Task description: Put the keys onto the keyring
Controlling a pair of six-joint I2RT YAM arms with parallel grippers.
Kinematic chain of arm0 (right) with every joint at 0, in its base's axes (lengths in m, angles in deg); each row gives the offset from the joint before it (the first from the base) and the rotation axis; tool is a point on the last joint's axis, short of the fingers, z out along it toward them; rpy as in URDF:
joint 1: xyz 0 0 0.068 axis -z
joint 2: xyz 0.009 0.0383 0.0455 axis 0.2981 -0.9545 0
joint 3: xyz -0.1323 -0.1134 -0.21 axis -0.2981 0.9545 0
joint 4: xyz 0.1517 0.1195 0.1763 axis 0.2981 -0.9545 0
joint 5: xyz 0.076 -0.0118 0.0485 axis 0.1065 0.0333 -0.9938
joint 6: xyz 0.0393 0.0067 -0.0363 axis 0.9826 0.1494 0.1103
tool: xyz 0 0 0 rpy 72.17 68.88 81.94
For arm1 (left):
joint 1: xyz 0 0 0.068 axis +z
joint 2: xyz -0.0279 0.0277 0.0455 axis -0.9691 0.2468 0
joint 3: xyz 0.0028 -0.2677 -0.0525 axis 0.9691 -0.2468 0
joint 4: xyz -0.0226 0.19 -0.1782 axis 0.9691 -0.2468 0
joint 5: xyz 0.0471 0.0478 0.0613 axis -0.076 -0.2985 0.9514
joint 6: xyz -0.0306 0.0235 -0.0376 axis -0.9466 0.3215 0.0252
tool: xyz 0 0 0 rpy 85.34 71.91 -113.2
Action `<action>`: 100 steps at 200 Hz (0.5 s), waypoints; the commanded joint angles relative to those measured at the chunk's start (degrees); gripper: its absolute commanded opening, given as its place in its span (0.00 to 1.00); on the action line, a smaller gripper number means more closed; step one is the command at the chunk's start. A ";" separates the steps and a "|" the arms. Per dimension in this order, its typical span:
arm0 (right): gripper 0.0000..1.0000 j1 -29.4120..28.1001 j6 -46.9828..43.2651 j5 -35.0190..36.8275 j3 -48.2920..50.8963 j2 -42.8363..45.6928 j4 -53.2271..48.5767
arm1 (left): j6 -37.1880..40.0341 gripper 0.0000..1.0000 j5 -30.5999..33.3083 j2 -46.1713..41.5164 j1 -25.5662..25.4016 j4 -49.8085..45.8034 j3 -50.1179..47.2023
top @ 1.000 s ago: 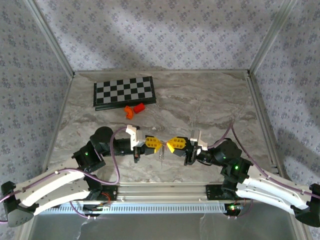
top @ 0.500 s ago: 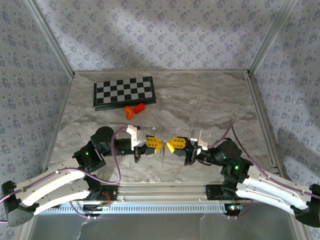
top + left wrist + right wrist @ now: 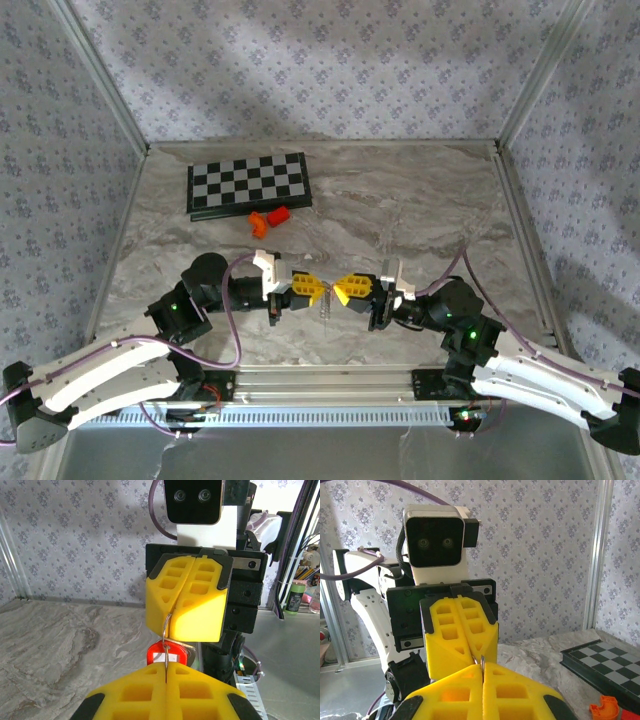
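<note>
High over the front of the table my left gripper (image 3: 320, 291) and right gripper (image 3: 336, 291) meet tip to tip. Both are shut on the thin silver wire ring of the keyring (image 3: 168, 630). In the left wrist view the wire runs from the seam of the right gripper (image 3: 174, 617) down into the seam of my left gripper (image 3: 166, 666). Its red tag (image 3: 159, 655) hangs under the ring. A silver key (image 3: 192, 653) peeks out behind the tag. The right wrist view has the wire pinched at the right gripper (image 3: 482, 665), facing the left gripper (image 3: 479, 656).
A folded chessboard (image 3: 248, 183) lies at the back left, with an orange piece and a red block just in front of it. The marble tabletop (image 3: 420, 210) has metal frame posts and patterned walls on three sides.
Both arms hold their place. The tag hanging between the fingertips has swung slightly.
</note>
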 commanded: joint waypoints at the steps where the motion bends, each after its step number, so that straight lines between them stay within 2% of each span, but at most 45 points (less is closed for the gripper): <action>1: 0.00 0.22 0.77 -0.84 0.27 0.80 1.56 | 0.75 0.00 -0.33 -0.39 -0.38 3.43 2.01; 100: 0.00 0.23 1.53 -1.06 1.05 1.95 2.52 | 0.77 0.00 -0.28 -0.20 -0.38 3.42 1.96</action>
